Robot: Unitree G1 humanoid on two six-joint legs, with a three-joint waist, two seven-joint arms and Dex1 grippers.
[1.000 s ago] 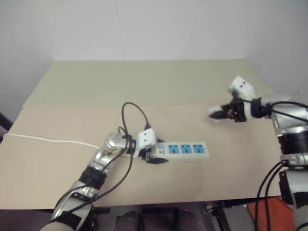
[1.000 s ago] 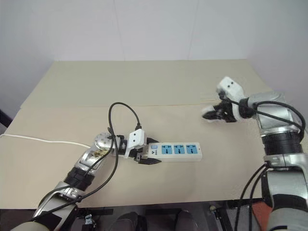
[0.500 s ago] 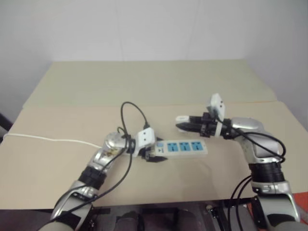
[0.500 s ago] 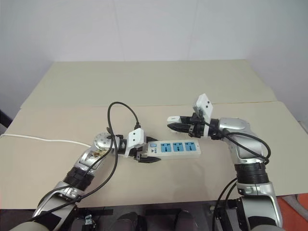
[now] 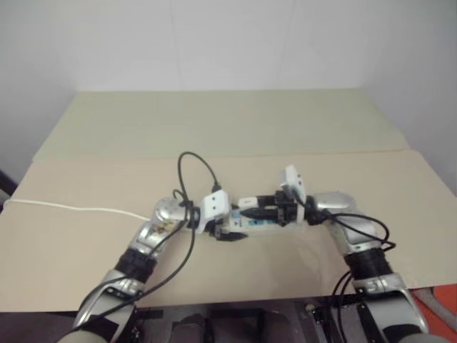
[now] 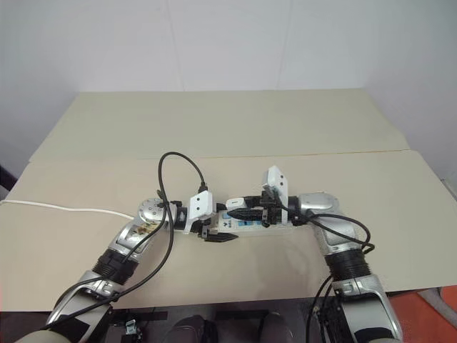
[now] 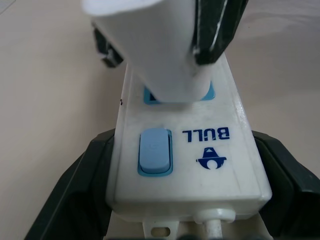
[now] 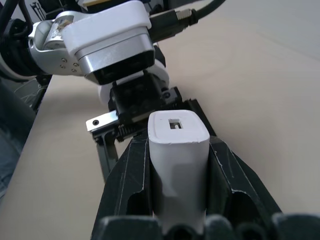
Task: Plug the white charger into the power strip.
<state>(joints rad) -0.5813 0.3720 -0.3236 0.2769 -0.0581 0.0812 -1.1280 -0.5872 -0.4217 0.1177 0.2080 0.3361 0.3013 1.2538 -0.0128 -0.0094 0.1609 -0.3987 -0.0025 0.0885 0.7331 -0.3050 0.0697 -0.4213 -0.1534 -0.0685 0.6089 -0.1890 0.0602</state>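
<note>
Looking down from the left eye view, the long flat white power strip with blue socket faces [image 5: 265,220] lies on the pale beige tabletop [image 5: 214,128], its thin white cord [image 5: 71,208] trailing off to the robot's left. The left gripper [image 5: 230,233] is clamped on the strip's switch end, and the right gripper [image 5: 250,211] reaches in from the right just above the strip, its tip close to the left one.

The right eye view gives the same layout: both grippers meet over the strip around the middle of the table, the right arm's silver forearm [image 6: 325,214] lying beyond the strip's far end.

In the left wrist view the black fingers [image 7: 75,185] press both long sides of the strip beside its blue rocker switch [image 7: 155,151]. The small white boxy charger [image 7: 160,47] hangs directly over the first blue socket, hiding most of it; whether its prongs touch cannot be told.

In the right wrist view the right gripper's black fingers [image 8: 127,187] are closed tight on the charger's flanks, its end face showing a small rectangular port.
</note>
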